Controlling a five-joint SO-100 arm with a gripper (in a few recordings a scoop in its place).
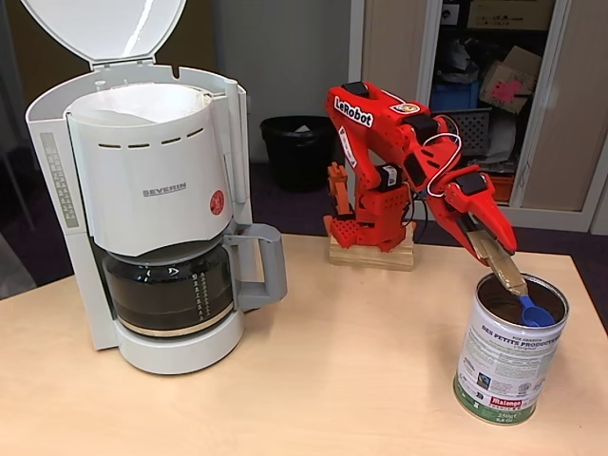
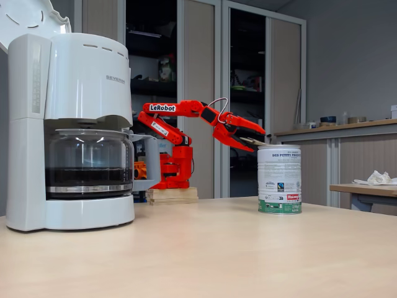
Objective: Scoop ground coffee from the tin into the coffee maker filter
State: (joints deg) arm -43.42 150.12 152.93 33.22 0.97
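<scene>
Here, at far left in both fixed views, a white-grey drip coffee machine (image 1: 157, 204) marked SEVERIN, lid (image 1: 104, 28) tipped up and open, with the white paper coffee maker filter (image 1: 142, 103) lining its top basket and a glass carafe (image 1: 171, 290) seated below, dark at the bottom. Behind, further back on the floor, a black waste bin (image 1: 299, 147). At centre, bolted to a small wooden block (image 1: 372, 255) at the back of the pale wood table (image 1: 313, 380), a red arm (image 1: 399, 152) lettered LeRobot, reaching out and down to the right. Out at the arm's end, the gripper (image 1: 494, 249) angled over the open mouth of the tin (image 1: 508, 351), closing on a pale wooden-looking handle (image 1: 503, 266) ending in a little blue scoop (image 1: 535, 312), the bowl dipped just inside the rim. At right, the tin itself, upright on the table, well apart from the machine, white label, green band at the base, red logo. Inside it, a brown interior; the ground coffee itself too dark and shadowed to make out. From the low side view, the gripper (image 2: 251, 139) poised just above the tin (image 2: 279, 180) top, scoop hidden behind the rim. At far right in that view, a second table (image 2: 363, 189) bearing a crumpled white cloth (image 2: 375, 179).
</scene>
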